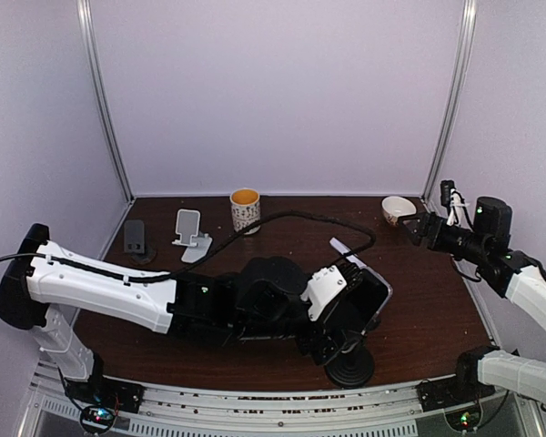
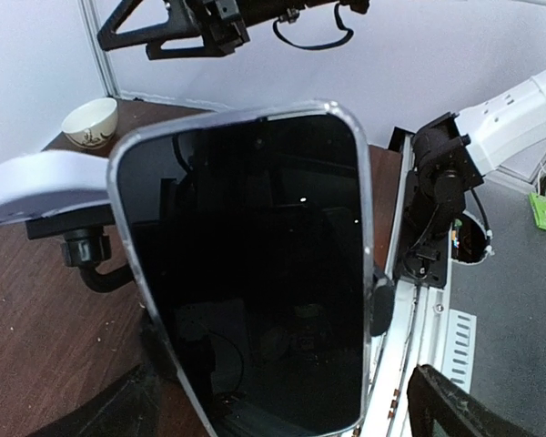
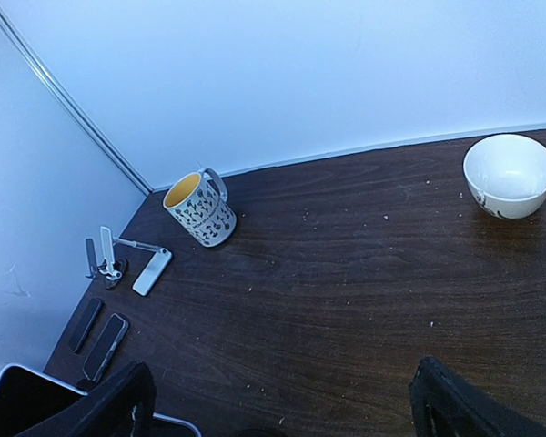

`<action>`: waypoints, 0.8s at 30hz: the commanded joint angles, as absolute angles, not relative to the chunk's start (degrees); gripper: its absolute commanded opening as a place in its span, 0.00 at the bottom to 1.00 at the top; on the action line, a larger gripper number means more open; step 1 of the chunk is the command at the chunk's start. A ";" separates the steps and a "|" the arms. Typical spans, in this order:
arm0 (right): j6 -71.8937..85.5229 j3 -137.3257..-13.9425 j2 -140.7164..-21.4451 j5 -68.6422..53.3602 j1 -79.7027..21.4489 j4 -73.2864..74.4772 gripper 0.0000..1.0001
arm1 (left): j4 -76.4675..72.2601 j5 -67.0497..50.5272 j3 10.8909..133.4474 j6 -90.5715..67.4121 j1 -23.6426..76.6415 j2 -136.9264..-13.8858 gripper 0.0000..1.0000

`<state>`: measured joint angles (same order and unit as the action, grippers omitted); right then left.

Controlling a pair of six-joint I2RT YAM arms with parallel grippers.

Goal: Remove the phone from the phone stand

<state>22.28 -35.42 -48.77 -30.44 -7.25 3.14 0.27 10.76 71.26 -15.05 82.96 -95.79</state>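
Observation:
The phone (image 2: 255,273), black-screened with a silver rim, sits tilted in the clamp of a black phone stand (image 1: 350,366) with a round base near the table's front edge. One black clamp pad (image 2: 382,305) presses its right side. My left gripper (image 2: 282,414) is open around the phone's lower end, a finger (image 2: 464,405) standing off each side without touching. From above, the left gripper (image 1: 350,305) reaches the phone (image 1: 375,289) from the left. My right gripper (image 1: 411,228) hangs open and empty above the back right of the table (image 3: 346,300), far from the phone.
A patterned mug (image 1: 245,209) stands at the back centre and a white bowl (image 1: 398,209) at the back right. A white folding stand (image 1: 191,235) and a dark stand (image 1: 135,238) sit back left. A black cable (image 1: 346,223) arcs over the middle. Two dark phones (image 3: 100,341) lie flat.

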 commanded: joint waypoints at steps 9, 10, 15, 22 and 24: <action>21.71 -36.57 -46.67 -29.75 -6.92 3.43 1.00 | 4.22 11.77 75.52 -20.38 82.87 -100.29 0.98; 21.71 -36.59 -46.67 -29.73 -6.92 3.35 1.00 | 4.30 11.51 75.70 -20.51 82.88 -100.48 0.98; 21.62 -36.50 -46.33 -29.78 -6.92 3.66 1.00 | 5.60 10.77 77.31 -21.12 82.88 -102.13 0.98; 21.62 -36.30 -46.19 -29.79 -6.94 3.73 1.00 | 7.12 9.85 79.37 -21.74 82.88 -103.91 0.98; 21.73 -36.34 -46.04 -29.85 -6.90 3.67 1.00 | 7.68 10.10 79.82 -22.08 82.80 -104.34 0.98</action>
<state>22.28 -35.42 -47.13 -30.44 -7.25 3.73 7.75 10.74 77.34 -20.95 82.96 -103.33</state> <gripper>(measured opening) 0.997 0.978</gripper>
